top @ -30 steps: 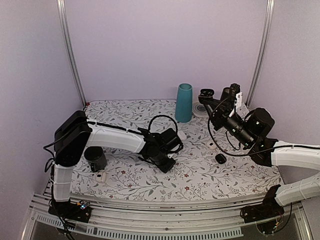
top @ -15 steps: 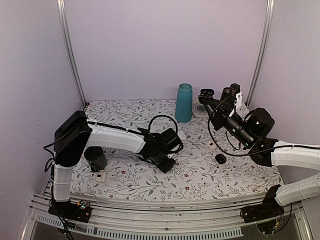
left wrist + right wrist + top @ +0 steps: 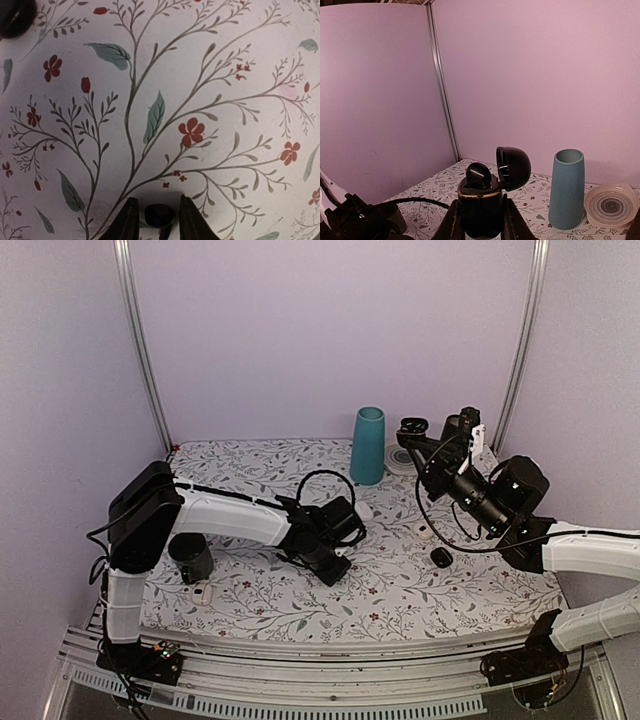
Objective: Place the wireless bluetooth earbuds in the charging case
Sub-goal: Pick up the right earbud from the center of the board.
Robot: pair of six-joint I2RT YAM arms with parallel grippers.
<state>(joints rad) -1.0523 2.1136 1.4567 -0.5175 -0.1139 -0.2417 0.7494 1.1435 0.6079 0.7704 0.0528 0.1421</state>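
Observation:
My right gripper (image 3: 480,216) is shut on the charging case (image 3: 479,202), a glossy black case held upright in the air at the back right (image 3: 411,427). Its lid (image 3: 514,167) hangs open, and one black earbud (image 3: 478,175) sits in the top. My left gripper (image 3: 158,200) is low over the flowered cloth mid-table (image 3: 337,571). A second small black earbud (image 3: 160,215) lies between its fingers, with a thin gap on each side. These jaws stand narrowly open.
A teal cup (image 3: 368,445) and a round ribbed coaster (image 3: 611,205) stand at the back. A dark cup (image 3: 190,557) and a white pod (image 3: 204,593) sit front left. A black pod (image 3: 441,556) and another white pod (image 3: 425,531) lie under the right arm.

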